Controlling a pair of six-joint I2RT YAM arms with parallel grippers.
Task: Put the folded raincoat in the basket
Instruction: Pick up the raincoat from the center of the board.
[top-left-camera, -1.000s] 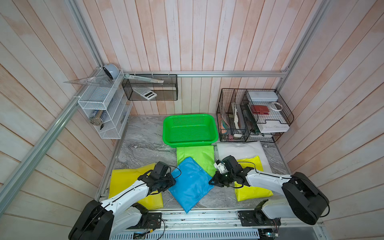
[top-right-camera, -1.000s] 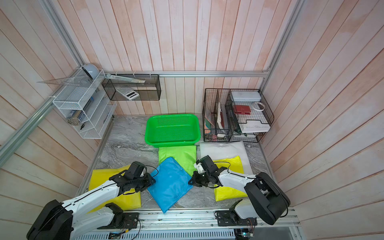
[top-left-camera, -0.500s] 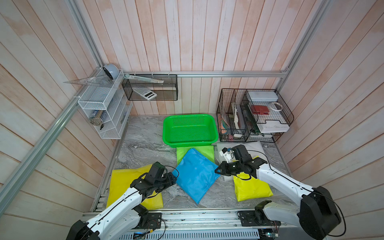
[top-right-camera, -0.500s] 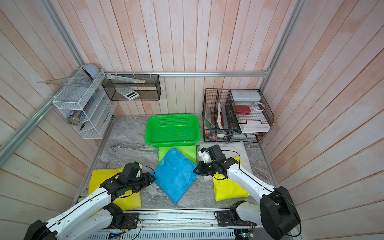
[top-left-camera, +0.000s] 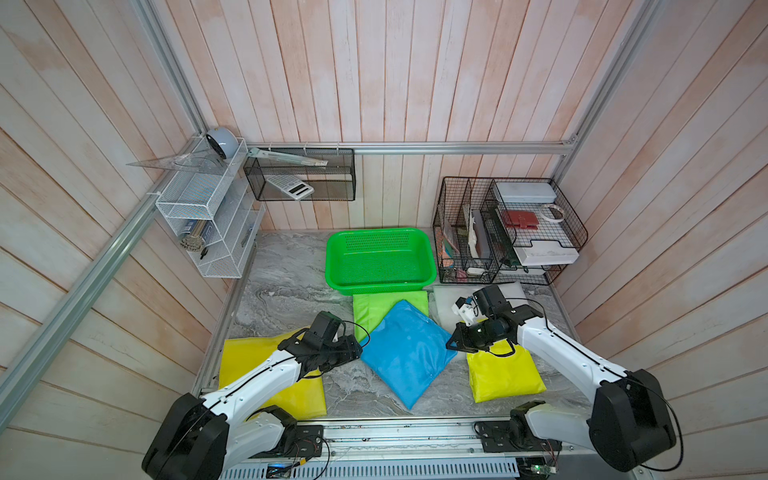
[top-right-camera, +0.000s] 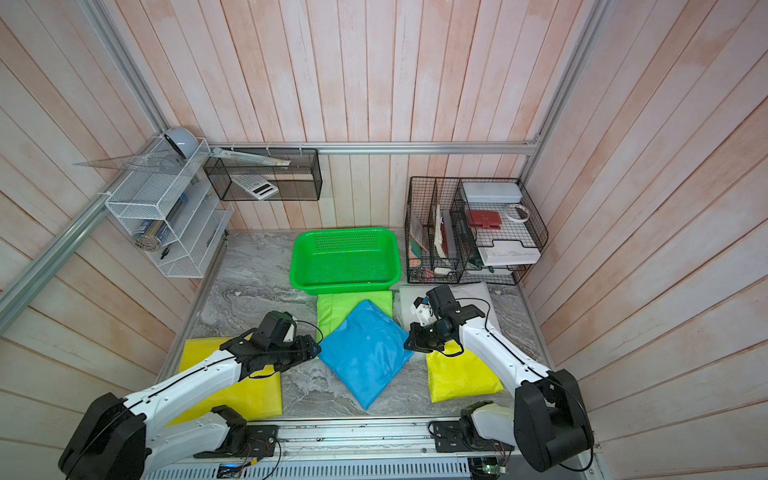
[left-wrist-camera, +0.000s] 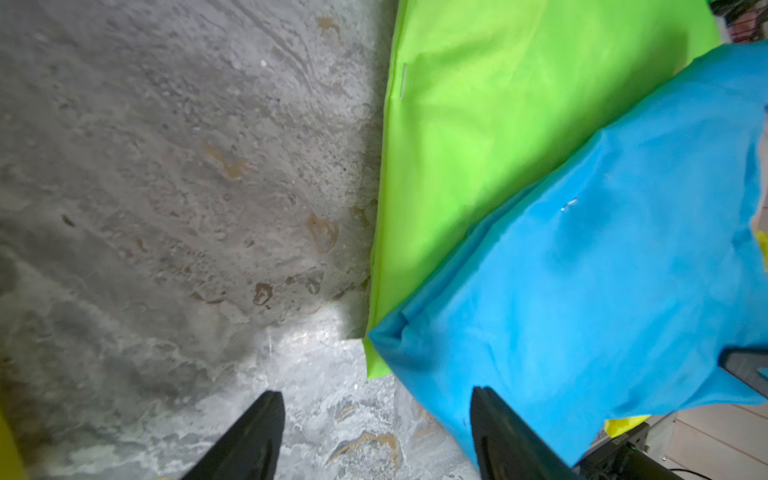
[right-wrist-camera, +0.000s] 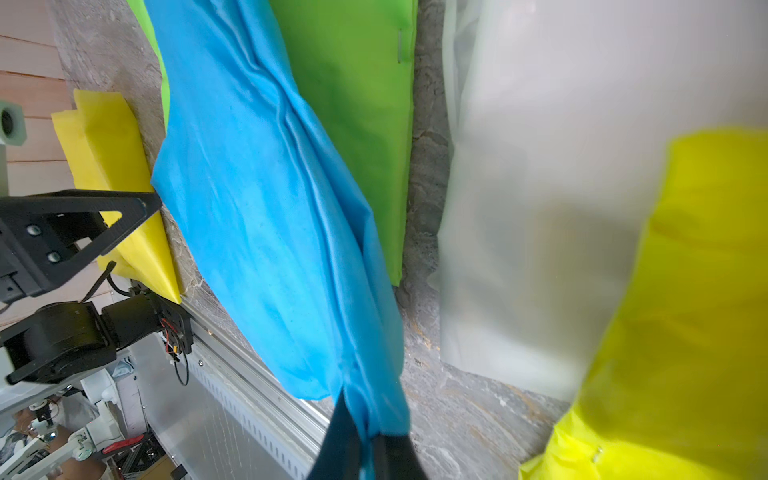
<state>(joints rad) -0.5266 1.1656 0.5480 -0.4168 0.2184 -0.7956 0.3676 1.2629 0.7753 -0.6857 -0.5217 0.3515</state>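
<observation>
Table (top-left-camera: 291, 286): grey marbled slab.
Basket (top-left-camera: 380, 259): bright green (the landmark here).
Wire organiser (top-left-camera: 457, 232): just right of basket.
Lime raincoat (top-left-camera: 374, 307): folded, just before basket.
Blue raincoat (top-left-camera: 405, 353): in front of it, overlapping lime.
White raincoat (top-left-camera: 446, 303): near basket's right-front corner.
Right yellow raincoat (top-left-camera: 505, 374): farther out.
Left yellow raincoat (top-left-camera: 249, 353): well apart, left-front.

Left arm (top-left-camera: 257, 374): stretched low, forward
Left pincer (left-wrist-camera: 374, 401): fingers spread wide apart
Right arm (top-left-camera: 557, 349): reaching forward, wrist turned inward
Right pincer (right-wrist-camera: 365, 440): clamped on the blue raincoat's (right-wrist-camera: 266, 216) corner
</observation>
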